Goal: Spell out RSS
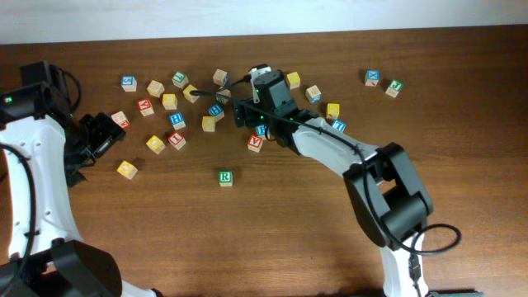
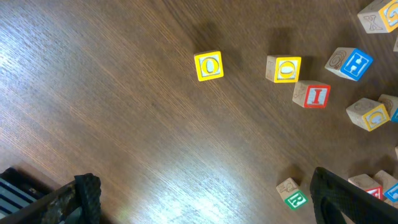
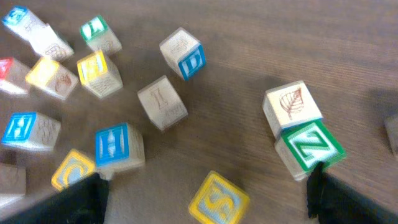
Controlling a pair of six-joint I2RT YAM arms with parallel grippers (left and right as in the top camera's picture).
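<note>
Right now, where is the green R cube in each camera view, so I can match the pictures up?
Overhead: the green R cube sits alone at lower centre, below the scattered cubes.
Left wrist: bottom right, close to the lower edge.
Right wrist: not in it.
Shared landmark (overhead and left wrist only): the red I cube, up and left of the R overhead, above it in the left wrist view.

Letter cubes (image 1: 169, 101) lie scattered across the dark wooden surface (image 1: 272, 239) before me; a green R cube (image 1: 225, 178) sits apart, nearer me.
</note>
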